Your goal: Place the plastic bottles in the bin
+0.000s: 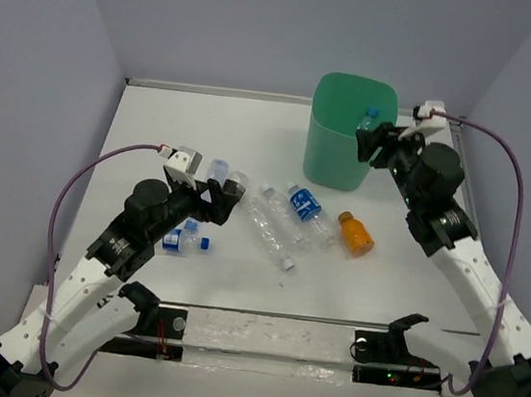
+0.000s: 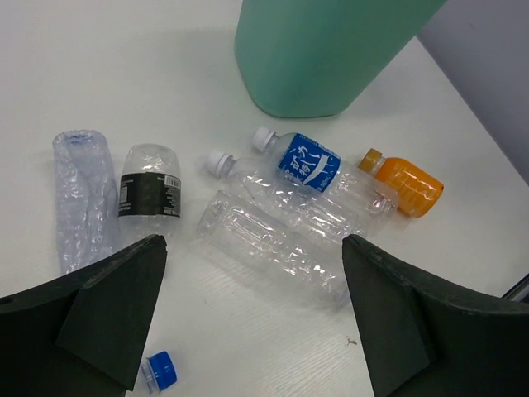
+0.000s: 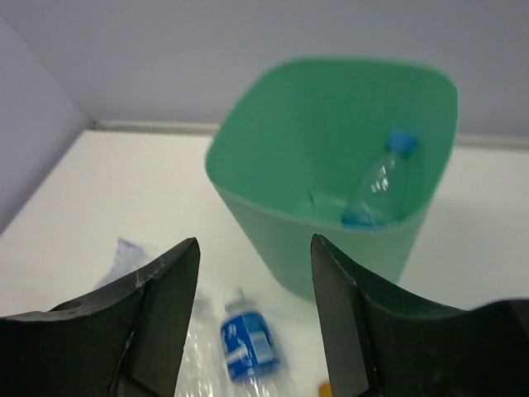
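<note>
The mint-green bin (image 1: 349, 136) stands at the back right of the table; it also shows in the left wrist view (image 2: 322, 50) and the right wrist view (image 3: 273, 223). A clear blue-capped bottle (image 3: 380, 182) lies inside it. My right gripper (image 1: 374, 139) is open and empty by the bin's right rim. On the table lie a blue-label bottle (image 2: 310, 165), a clear bottle (image 2: 273, 244), an orange bottle (image 2: 405, 182), a black-label bottle (image 2: 149, 190) and a crushed clear bottle (image 2: 81, 198). My left gripper (image 2: 252, 273) is open and empty above the table, just short of the clear bottle.
A small bottle with a blue cap (image 1: 183, 242) lies under the left arm; its cap (image 2: 157, 370) shows by the left finger. Grey walls close the table at the back and both sides. A rail (image 1: 268, 339) runs along the near edge.
</note>
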Tool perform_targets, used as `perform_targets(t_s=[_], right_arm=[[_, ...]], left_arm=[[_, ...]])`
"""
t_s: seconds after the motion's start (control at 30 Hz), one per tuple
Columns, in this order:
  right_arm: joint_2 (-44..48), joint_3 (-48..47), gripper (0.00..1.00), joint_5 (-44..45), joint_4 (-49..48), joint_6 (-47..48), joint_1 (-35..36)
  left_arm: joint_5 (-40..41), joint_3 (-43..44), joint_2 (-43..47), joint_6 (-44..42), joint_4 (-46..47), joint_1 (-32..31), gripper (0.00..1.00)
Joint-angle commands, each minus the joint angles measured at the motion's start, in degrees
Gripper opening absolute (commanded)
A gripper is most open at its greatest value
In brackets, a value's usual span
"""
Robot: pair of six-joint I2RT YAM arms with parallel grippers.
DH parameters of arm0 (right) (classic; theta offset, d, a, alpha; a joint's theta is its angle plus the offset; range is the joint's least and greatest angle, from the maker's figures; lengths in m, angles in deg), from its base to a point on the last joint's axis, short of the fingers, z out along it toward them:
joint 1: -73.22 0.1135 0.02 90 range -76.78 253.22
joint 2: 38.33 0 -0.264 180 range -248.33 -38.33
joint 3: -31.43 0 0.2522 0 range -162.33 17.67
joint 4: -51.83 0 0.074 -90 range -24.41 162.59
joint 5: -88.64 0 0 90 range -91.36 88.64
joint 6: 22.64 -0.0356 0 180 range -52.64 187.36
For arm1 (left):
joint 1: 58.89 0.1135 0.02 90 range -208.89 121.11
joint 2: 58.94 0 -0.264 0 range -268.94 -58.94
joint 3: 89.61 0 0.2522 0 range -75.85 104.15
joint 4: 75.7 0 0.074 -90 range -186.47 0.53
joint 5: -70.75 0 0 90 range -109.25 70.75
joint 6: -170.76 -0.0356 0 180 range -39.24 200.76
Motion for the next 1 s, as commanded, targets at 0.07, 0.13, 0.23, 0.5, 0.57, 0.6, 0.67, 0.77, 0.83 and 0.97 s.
perform_targets(t_s=[0.07, 0.13, 0.23, 0.5, 0.57, 0.6, 0.67, 0.77, 0.83, 0.97], right_arm=[[6.87, 21.09, 0.67, 1.1, 16.64, -10.14, -0.08], [6.61, 22.76, 0.75, 2.5, 18.86, -11.2, -0.08], [5.29, 23.56, 0.86, 4.0, 20.01, -12.08, -0.78], [-4.37, 21.28, 0.88, 0.49, 22.38, -13.39, -3.33], [-5.6, 20.84, 0.88, 0.05, 22.91, -13.66, -3.33], [-6.13, 20.58, 0.88, -0.13, 23.17, -13.58, -3.33], [-7.54, 20.31, 0.88, -0.22, 23.35, -13.49, -3.33], [-10.35, 19.61, 0.9, -0.39, 23.79, -13.48, -3.33], [-12.02, 19.43, 0.92, 0.39, 24.05, -13.66, -3.33], [-13.34, 19.52, 0.9, 0.66, 24.23, -14.1, -3.33]], left_arm=[[-0.67, 1.97, -6.39, 8.77, -0.26, 0.37, 0.94], [-3.37, 1.62, -8.67, 10.71, 0.53, 0.46, 0.94], [-6.91, -0.75, -10.52, 15.9, 3.77, 0.37, 0.94], [-2.88, -9.45, -16.06, 22.49, 12.38, -2.52, 0.98], [-1.73, -9.72, -17.55, 22.85, 13.8, -3.66, 0.99], [-0.86, -9.72, -18.43, 22.85, 14.41, -5.23, 0.99], [1.69, -8.5, -21.33, 21.37, 13.98, -6.65, 0.99], [3.72, -6.74, -24.94, 21.09, 14.5, -8.58, 0.99], [6.86, -6.38, -27.48, 21.01, 15.2, -9.2, 0.99], [8.03, -6.38, -31.27, 21.45, 19.06, -9.47, 0.99]])
